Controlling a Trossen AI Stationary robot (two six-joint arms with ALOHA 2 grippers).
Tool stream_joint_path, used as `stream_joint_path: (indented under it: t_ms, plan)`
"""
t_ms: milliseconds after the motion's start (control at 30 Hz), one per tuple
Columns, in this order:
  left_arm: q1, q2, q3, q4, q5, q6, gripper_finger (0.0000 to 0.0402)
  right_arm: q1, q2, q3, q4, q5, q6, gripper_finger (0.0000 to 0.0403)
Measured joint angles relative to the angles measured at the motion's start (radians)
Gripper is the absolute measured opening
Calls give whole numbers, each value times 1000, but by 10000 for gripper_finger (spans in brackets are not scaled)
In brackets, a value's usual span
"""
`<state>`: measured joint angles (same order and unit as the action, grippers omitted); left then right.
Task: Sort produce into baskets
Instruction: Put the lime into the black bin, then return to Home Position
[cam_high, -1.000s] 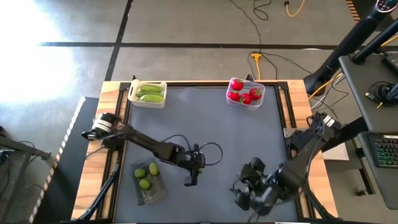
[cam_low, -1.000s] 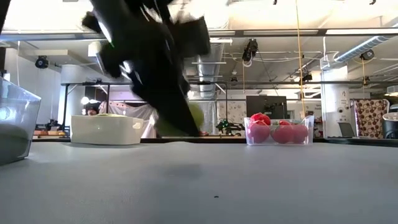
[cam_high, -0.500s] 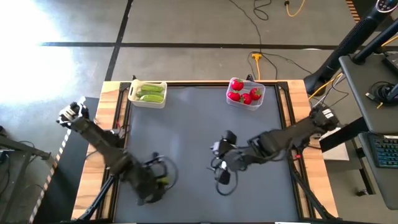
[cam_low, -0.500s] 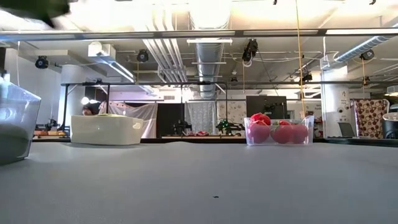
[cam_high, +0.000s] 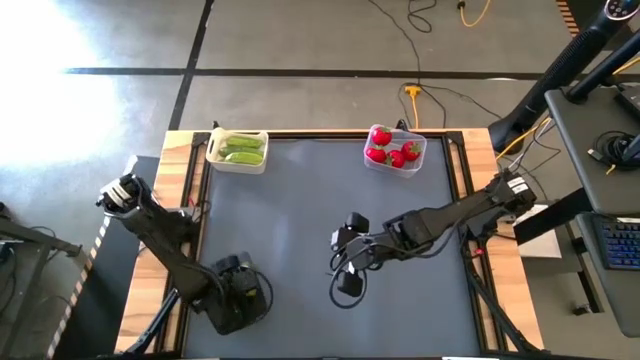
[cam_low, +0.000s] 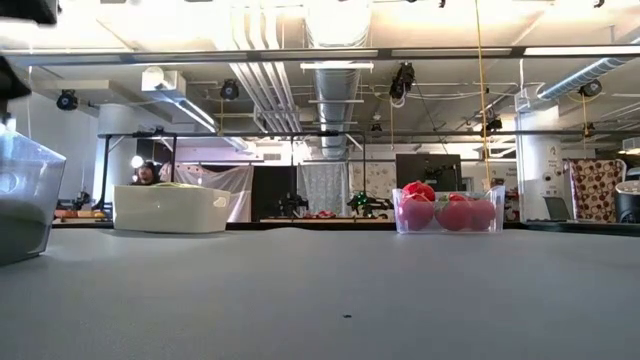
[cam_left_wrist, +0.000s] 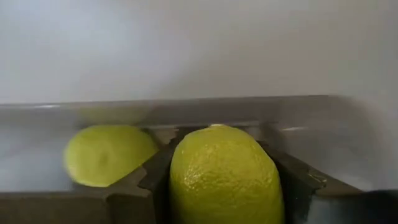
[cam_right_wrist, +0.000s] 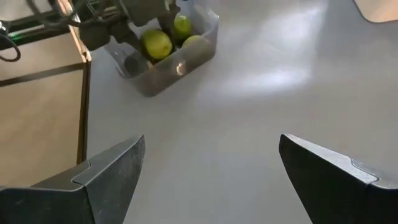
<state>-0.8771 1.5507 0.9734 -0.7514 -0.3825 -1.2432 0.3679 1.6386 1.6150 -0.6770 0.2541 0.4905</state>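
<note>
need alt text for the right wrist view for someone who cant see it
The right pincer hangs open above bare grey table. Farther off, near the table's wooden edge, the left pincer holds a lime-green fruit over a clear tub with at least two more lime-green fruits inside.

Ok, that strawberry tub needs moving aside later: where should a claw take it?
Probably pinch a side wall of the strawberry tub at the rim, from straight above: strawberries heap past the rim mid-tub, the thin walls stand free.
</note>
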Motion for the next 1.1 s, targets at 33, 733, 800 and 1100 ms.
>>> stream_joint_path:
  t_ms: [33,733,800,1100]
  plan:
    - [4,5,-16,0,0,-1,166,0,0,0,-1,-1,8,364]
    - [20,-107,67,-125,105,38,273,1,-24,0,-22,-79,-24,364]
    - [20,-127,132,-225,105,62,274,-8,-30,0,-22,-75,-44,364]
    - [42,-139,503,-460,12,188,275,-83,-45,0,-21,-18,-167,364]
